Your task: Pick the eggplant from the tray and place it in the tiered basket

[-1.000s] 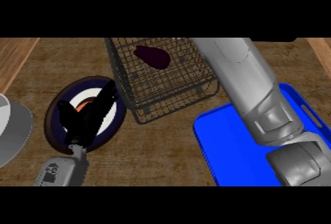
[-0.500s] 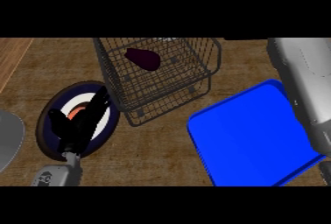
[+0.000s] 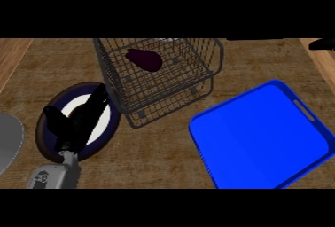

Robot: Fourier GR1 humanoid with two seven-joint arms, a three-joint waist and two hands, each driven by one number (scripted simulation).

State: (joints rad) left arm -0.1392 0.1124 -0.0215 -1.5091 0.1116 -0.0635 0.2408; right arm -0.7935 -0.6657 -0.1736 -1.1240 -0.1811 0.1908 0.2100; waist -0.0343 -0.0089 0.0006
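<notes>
Look down at the counter (image 3: 163, 155) and start at its near edge. At the near left you see the left hand (image 3: 75, 124). Its grey forearm (image 3: 56, 175) comes up from the bottom edge. The black fingers are straight and spread a little, pointing away from you. They hold nothing. The hand hangs over a round plate (image 3: 108, 133). The plate has a dark blue rim and a white middle. You can see a bit of something orange-red on the plate, but the hand hides most of it, so you cannot tell what it is. A grey round thing (image 3: 8, 142) pokes in at the left edge, just beside the plate.

At the near right lies the blue tray (image 3: 262, 137). It sits turned at a slant, with a handle slot on its far right side. Nothing lies in it.

Farther back, in the middle of the counter, stands the tiered basket (image 3: 163, 75). It is made of dark wire. Its near corner sits between the plate and the tray, close to the plate's rim. The eggplant (image 3: 144, 59) is inside the basket, in the top tier, near the far left side. It is dark purple and lies on the wire floor there.

You can see only a small dark bit of the right hand, at the top right corner of the view.
</notes>
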